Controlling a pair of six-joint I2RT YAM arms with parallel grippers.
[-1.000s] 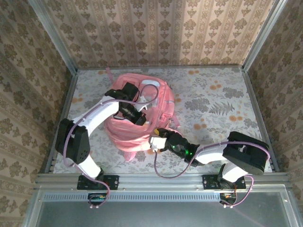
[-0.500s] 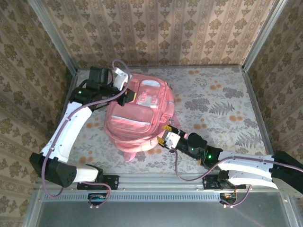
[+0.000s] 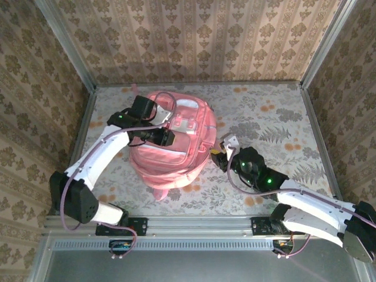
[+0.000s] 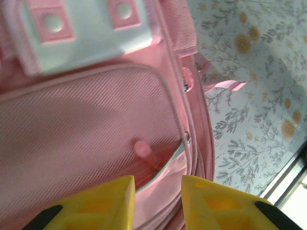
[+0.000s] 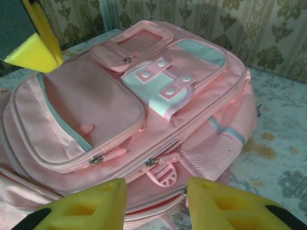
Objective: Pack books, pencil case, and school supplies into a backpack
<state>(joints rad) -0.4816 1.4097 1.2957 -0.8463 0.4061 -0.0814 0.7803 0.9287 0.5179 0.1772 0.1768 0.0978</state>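
Floral table [image 3: 276, 111], left arm [image 3: 100, 153] arched over backpack [image 3: 176, 158], jaws seemingly parted.

A bench [image 3: 276, 117] draped in pale grey cloth printed with ferns and orange flowers spreads before me, hemmed on three sides by beige damask wallpaper walls [image 3: 194, 35]; a silver aluminium rail [image 3: 176, 223] lines its near edge.

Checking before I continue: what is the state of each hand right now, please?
Left hand: open, empty, over the backpack.
Right hand: open, empty, beside the backpack.
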